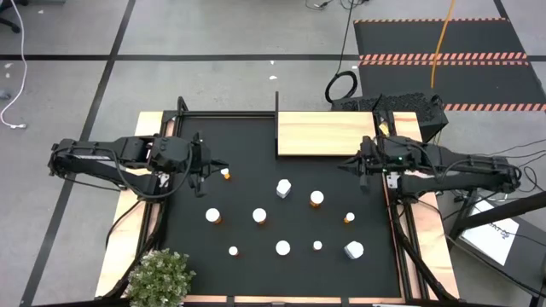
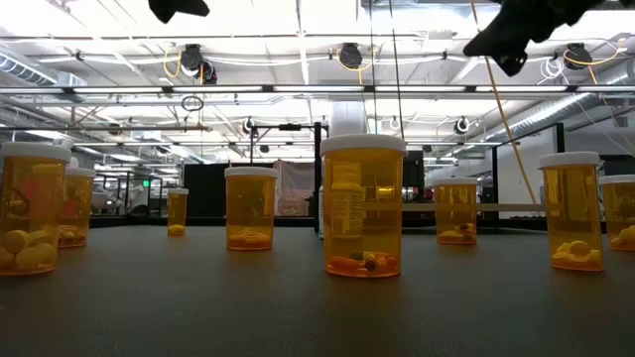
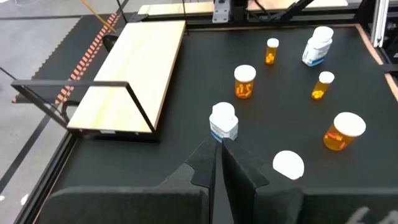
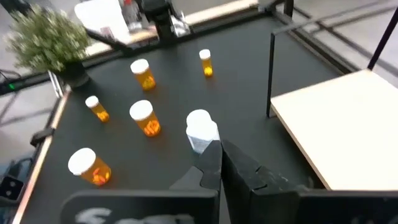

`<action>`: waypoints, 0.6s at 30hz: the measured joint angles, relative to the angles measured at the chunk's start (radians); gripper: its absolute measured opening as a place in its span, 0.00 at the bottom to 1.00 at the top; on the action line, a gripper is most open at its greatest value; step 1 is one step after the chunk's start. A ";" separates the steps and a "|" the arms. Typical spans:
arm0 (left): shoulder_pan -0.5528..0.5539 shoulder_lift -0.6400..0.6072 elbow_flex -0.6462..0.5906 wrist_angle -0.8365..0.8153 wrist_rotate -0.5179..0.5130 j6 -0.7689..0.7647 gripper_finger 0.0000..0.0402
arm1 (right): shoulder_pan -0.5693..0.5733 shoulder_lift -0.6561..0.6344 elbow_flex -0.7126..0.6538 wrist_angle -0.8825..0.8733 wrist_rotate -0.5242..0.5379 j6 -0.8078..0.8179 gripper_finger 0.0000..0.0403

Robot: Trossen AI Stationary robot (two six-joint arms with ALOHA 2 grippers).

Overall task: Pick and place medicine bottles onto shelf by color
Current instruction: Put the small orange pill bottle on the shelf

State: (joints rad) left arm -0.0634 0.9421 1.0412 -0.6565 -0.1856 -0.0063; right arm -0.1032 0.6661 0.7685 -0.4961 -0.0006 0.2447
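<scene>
ten or so medicine bottles [image 1: 282, 188] stand scattered on the black mat [image 1: 247, 162], none on the light-wood shelf [image 1: 324, 134] at the mat's far edge. the low and wrist views show their contents: pills lie at the bottom of the orange bottle [image 2: 362, 205] nearest the camera and its neighbours. the left gripper [image 3: 217, 163] and right gripper [image 4: 219, 163] hover off the mat at opposite sides, each with fingers pressed together, holding nothing.
</scene>
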 joint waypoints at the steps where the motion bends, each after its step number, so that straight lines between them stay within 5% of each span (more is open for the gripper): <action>1: 0.000 0.000 0.000 -0.003 0.000 -0.004 0.08 | 0.000 0.019 0.021 -0.020 0.000 0.001 0.00; 18: 0.000 0.001 -0.018 -0.006 0.000 -0.002 0.08 | 0.053 0.167 0.116 -0.082 0.057 0.094 0.00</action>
State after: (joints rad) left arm -0.0635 0.9428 1.0237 -0.6620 -0.1856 -0.0086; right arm -0.0505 0.8333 0.8848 -0.5781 0.0566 0.3384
